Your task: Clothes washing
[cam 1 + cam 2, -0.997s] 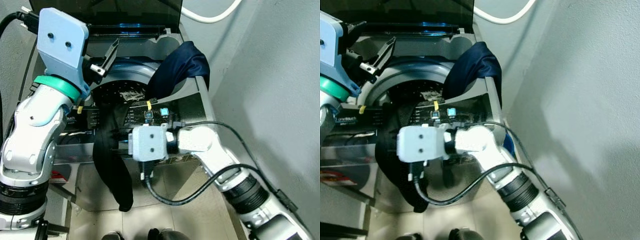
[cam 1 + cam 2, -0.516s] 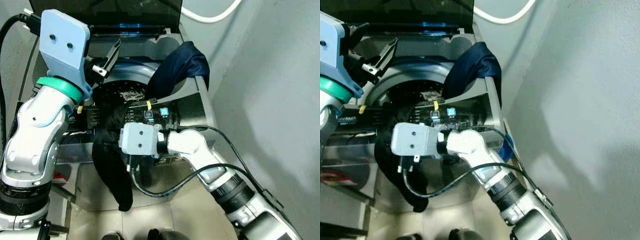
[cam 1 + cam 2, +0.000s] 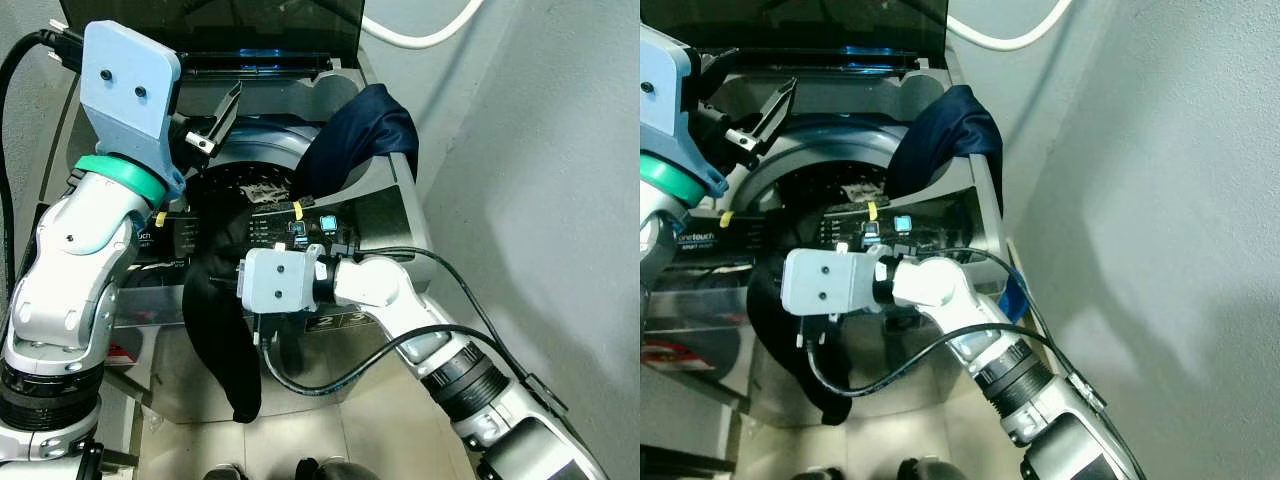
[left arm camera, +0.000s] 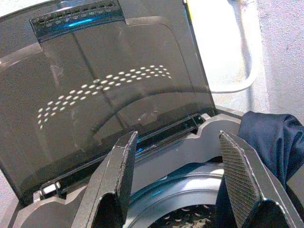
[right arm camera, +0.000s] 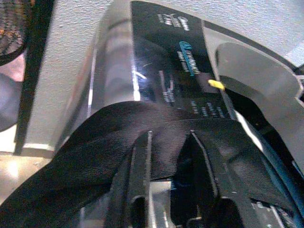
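A top-loading washer [image 3: 385,215] stands with its lid [image 4: 95,76] up and its drum [image 3: 250,180] exposed. A black garment [image 3: 225,340] hangs from the drum over the front panel and down the washer's front. My right gripper [image 5: 168,137] is at the front panel, its narrow-set fingers [image 5: 142,161] parted at the black garment [image 5: 95,142]. A dark navy garment [image 3: 360,130] lies draped over the right rim. Over the back left of the drum, my left gripper [image 4: 175,137] hovers open and holds nothing, pointing towards the lid.
The control panel [image 3: 320,225] with lit buttons runs along the washer's front edge. A white hose [image 3: 420,35] loops behind the lid. A grey wall [image 3: 540,200] stands close on the right. Tiled floor [image 3: 340,420] lies below the washer front.
My right gripper has shifted slightly left at the hanging black garment. The left arm has barely moved.
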{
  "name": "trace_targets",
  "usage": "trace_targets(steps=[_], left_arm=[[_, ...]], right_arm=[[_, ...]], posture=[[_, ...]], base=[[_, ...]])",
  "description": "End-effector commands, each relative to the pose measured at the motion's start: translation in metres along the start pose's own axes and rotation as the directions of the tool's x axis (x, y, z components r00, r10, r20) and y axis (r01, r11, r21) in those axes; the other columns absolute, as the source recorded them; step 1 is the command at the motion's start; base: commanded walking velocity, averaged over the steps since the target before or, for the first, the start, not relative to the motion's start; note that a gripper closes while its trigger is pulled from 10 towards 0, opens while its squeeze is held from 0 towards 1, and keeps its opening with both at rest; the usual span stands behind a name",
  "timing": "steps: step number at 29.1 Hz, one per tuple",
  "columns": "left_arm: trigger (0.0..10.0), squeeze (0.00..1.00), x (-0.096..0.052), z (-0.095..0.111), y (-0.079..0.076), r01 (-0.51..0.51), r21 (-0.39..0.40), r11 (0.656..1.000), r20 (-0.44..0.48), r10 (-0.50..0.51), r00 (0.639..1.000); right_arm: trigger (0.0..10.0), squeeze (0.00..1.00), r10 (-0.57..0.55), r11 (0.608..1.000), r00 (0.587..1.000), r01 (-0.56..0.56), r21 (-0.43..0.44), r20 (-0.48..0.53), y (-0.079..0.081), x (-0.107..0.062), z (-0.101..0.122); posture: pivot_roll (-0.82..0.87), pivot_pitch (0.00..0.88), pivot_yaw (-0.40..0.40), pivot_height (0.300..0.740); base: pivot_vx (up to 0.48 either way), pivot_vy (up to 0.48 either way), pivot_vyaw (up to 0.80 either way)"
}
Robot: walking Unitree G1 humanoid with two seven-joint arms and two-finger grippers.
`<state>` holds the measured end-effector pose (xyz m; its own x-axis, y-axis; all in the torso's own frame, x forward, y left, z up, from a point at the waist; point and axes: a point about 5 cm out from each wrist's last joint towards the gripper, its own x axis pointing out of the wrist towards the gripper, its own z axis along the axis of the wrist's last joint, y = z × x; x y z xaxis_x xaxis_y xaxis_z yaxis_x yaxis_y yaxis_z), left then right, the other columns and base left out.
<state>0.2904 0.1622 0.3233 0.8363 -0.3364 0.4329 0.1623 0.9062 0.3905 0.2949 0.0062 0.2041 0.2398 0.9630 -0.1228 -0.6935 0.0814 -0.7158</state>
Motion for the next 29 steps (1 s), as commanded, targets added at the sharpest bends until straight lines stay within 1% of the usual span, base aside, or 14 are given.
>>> trace_targets(steps=[1,2,5,17,18,19,20,21,22,23,26,28,29], left_arm=[[10.0,0.00,-0.003,-0.003,0.000,-0.001,-0.003,1.000,-0.014,0.001,1.000],[10.0,0.00,-0.003,-0.003,0.000,-0.001,-0.004,1.000,-0.014,0.001,1.000],[10.0,0.00,-0.003,-0.004,0.000,-0.001,-0.007,1.000,-0.013,0.001,1.000],[10.0,0.00,-0.003,-0.003,-0.001,-0.002,-0.006,1.000,-0.009,0.002,1.000],[10.0,0.00,-0.003,-0.003,0.000,-0.002,-0.005,1.000,-0.010,0.002,1.000],[10.0,0.00,-0.003,-0.003,0.000,-0.003,-0.005,1.000,-0.010,0.003,1.000],[10.0,0.00,-0.003,-0.003,0.000,-0.003,-0.005,1.000,-0.010,0.003,1.000],[10.0,0.00,-0.003,-0.003,0.000,-0.004,-0.005,1.000,-0.010,0.003,1.000],[10.0,0.00,-0.003,-0.003,-0.001,-0.004,-0.006,1.000,-0.009,0.003,1.000],[10.0,0.00,-0.003,-0.003,-0.001,-0.003,-0.006,1.000,-0.009,0.003,1.000],[10.0,0.00,-0.003,-0.004,-0.001,-0.003,-0.006,1.000,-0.009,0.003,1.000],[10.0,0.00,-0.003,-0.004,-0.001,-0.003,-0.006,1.000,-0.009,0.003,1.000],[10.0,0.00,-0.003,-0.004,-0.001,-0.003,-0.006,1.000,-0.010,0.003,1.000]], right_arm=[[0.2,0.00,0.072,0.997,0.997,-0.071,0.034,-0.035,0.014,0.000,-0.009],[0.0,0.00,0.095,0.995,0.995,-0.094,0.038,-0.032,0.016,-0.001,-0.009],[0.0,0.00,0.149,0.988,0.988,-0.147,0.047,-0.036,0.022,-0.004,-0.011],[0.0,0.00,0.159,0.986,0.987,-0.158,0.053,-0.026,0.022,-0.004,-0.011],[1.6,0.00,0.118,0.991,0.993,-0.117,0.061,-0.008,0.016,-0.003,-0.008],[1.6,0.00,0.087,0.994,0.996,-0.087,0.068,0.005,0.013,-0.003,-0.006],[10.0,0.00,0.069,0.995,0.998,-0.069,0.074,0.013,0.010,-0.003,-0.005],[10.0,0.00,0.006,0.997,1.000,-0.008,0.082,0.030,0.002,-0.002,-0.002],[10.0,0.00,-0.034,0.996,0.999,0.030,0.087,0.041,-0.003,-0.001,0.000],[10.0,1.00,-0.047,0.995,0.997,0.041,0.094,0.055,-0.006,-0.003,0.004],[10.0,1.00,-0.030,0.994,0.996,0.022,0.103,0.082,-0.008,-0.007,0.009],[10.0,1.00,-0.030,0.994,0.996,0.022,0.103,0.082,-0.008,-0.007,0.009],[10.0,1.00,-0.014,0.995,0.995,0.004,0.103,0.098,-0.007,-0.009,0.013]], posture=[[0.10,0.112,-0.009,0.740],[0.10,0.112,-0.009,0.740],[0.10,0.107,-0.012,0.740],[0.10,0.096,-0.016,0.740],[0.10,0.096,-0.017,0.740],[0.10,0.096,-0.017,0.740],[0.10,0.096,-0.017,0.740],[0.10,0.093,-0.017,0.740],[0.10,0.093,-0.017,0.740],[0.10,0.092,-0.017,0.740],[0.10,0.092,-0.017,0.740],[0.10,0.092,-0.017,0.740],[0.10,0.091,-0.018,0.740]], base=[[0.000,0.000,0.00],[0.000,0.000,0.00],[0.000,0.000,0.00],[0.000,0.000,0.00],[0.000,0.000,0.00],[0.000,0.000,0.00],[0.000,0.000,0.00],[0.000,0.000,0.00],[0.000,0.000,0.00],[0.000,0.000,0.00],[0.000,0.000,0.00],[0.000,0.000,0.00],[0.000,0.000,0.00]])
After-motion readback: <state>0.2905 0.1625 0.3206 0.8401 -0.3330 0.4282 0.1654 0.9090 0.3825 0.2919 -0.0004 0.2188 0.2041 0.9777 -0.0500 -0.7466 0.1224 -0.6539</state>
